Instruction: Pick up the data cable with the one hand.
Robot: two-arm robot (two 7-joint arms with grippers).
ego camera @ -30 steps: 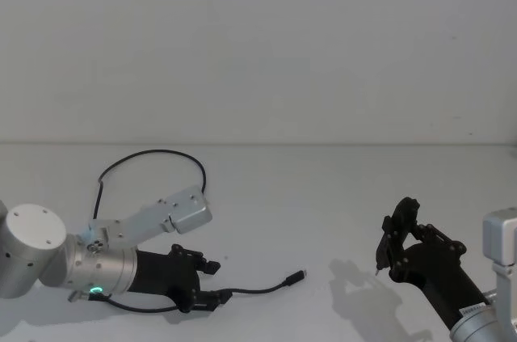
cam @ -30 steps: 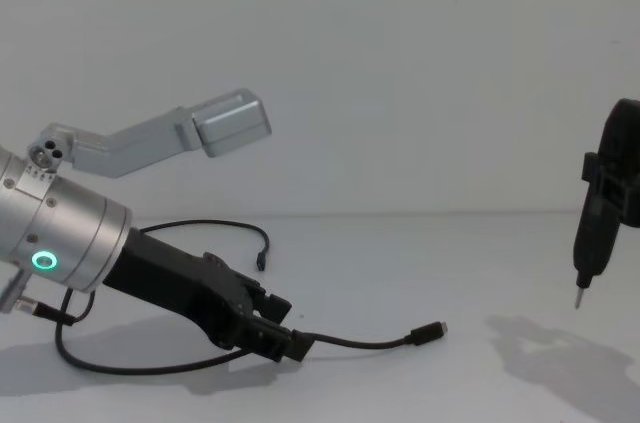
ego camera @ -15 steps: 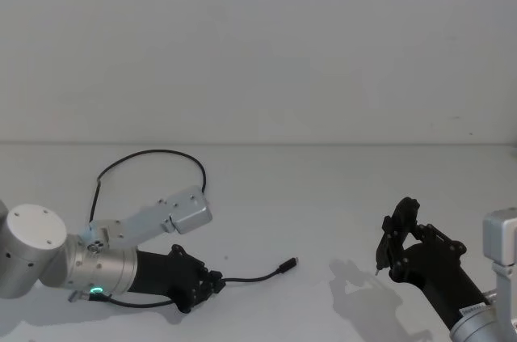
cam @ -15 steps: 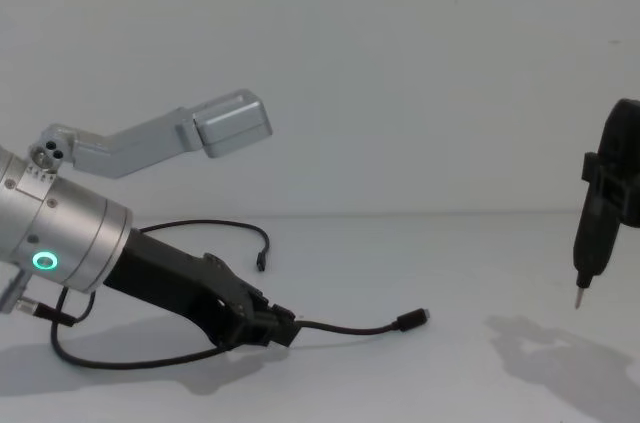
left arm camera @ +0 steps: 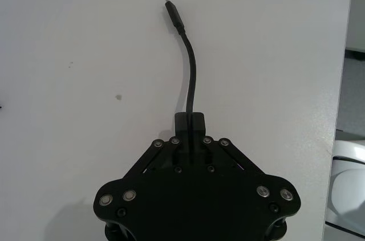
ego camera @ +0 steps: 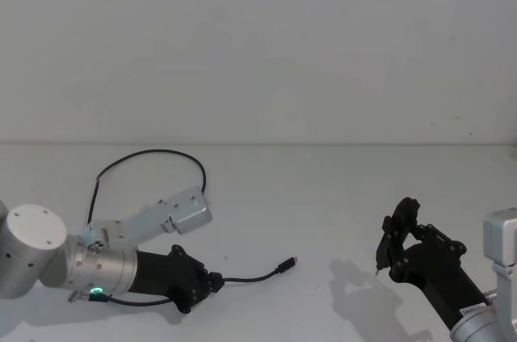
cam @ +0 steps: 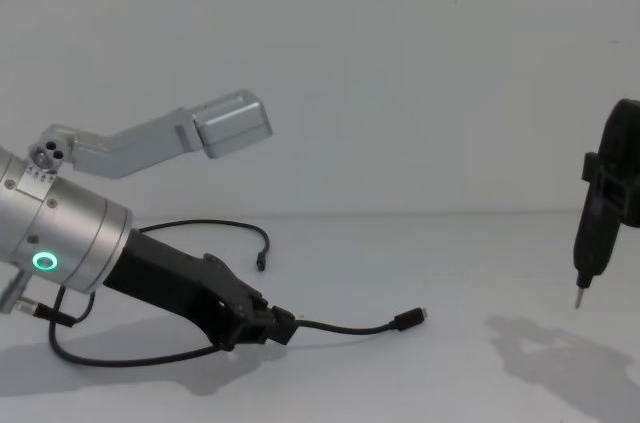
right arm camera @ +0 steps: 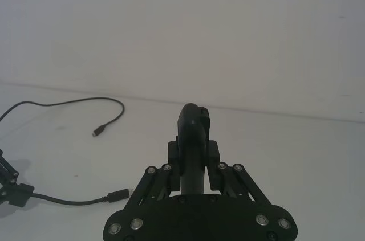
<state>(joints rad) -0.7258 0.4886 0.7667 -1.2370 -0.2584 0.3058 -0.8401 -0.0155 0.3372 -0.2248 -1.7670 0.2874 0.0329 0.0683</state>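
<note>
So, grasp looks done, lift not yet: the left gripper [ego camera: 214, 281] sits low over the table [ego camera: 323, 196] at the robot's near left. Its jaws are pressed together on the data cable [ego camera: 246, 280], a short way back from the silver-tipped plug [ego camera: 287, 263]. The left wrist view shows the cord coming straight out from btw the closed fingers [left arm camera: 198, 121]. The rest of the cable lies on the table, i.e. the free end w/ that plug rests just fwd-right of the gripper, and the long part loops back under and behind the left arm to the other plug [cam: 260, 263]. The right gripper [right arm camera: 193, 152] is parked well apart at near right, clamped on a pen-shaped tool [right arm camera: 193, 124]. Left to do, I'd judge: raise the arm so the cable clears the table w/o slipping out of the pinch.
</note>
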